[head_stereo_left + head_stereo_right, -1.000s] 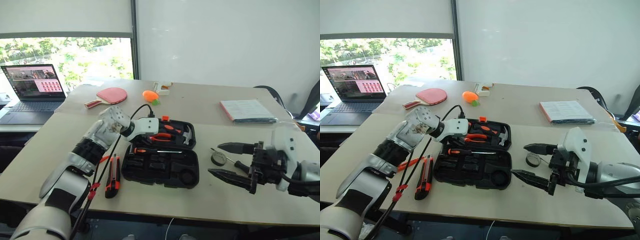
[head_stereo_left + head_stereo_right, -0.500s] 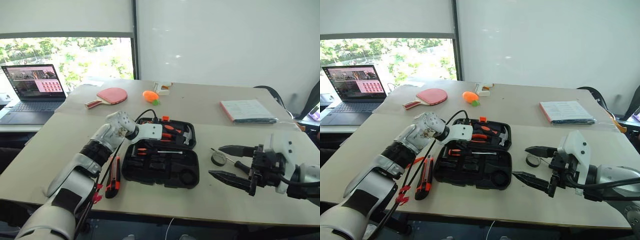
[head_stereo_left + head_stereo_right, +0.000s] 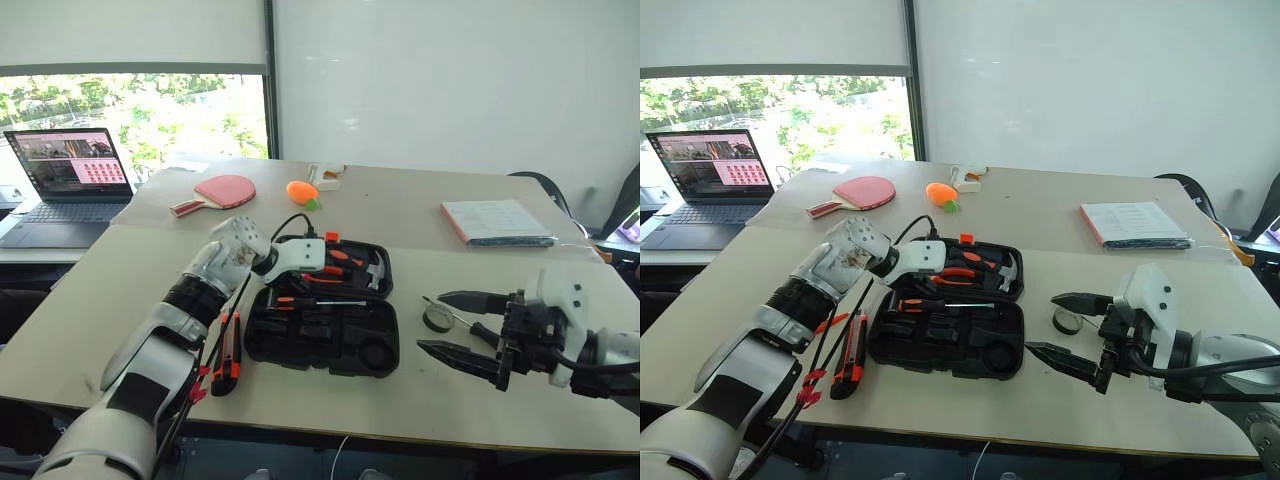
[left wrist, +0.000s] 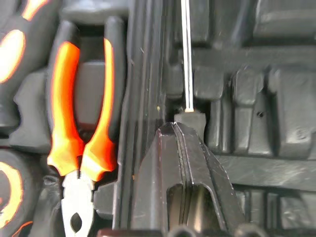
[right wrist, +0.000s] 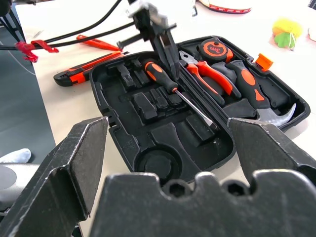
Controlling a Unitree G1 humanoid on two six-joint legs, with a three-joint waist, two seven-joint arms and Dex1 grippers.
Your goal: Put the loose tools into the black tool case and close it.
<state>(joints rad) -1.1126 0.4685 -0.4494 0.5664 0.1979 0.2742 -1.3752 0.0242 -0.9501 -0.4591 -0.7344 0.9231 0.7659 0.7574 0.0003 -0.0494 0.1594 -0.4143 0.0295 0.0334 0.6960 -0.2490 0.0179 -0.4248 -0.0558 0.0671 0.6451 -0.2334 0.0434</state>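
Beige surface (image 3: 120, 290) carries the open black tool case (image 3: 322, 320). Left end effector (image 5: 165, 61), pressed together, hovers over a screwdriver (image 5: 163, 79) inside. Right end effector (image 3: 452, 323) hangs spread at the case's right.

Your tool case (image 3: 322, 318) lies open mid-counter (image 3: 420, 395). Utility knife (image 3: 228, 352) just left of it, thin orange tool beside knife. Screwdriver (image 5: 175, 91) in case's front half, pliers (image 4: 81, 123) in rear half. Tape roll (image 3: 437, 318) right of case. Paddle (image 3: 220, 192), carrot toy (image 3: 301, 192) behind case. Laptop (image 3: 62, 190) far left, booklet (image 3: 495, 221) far right.
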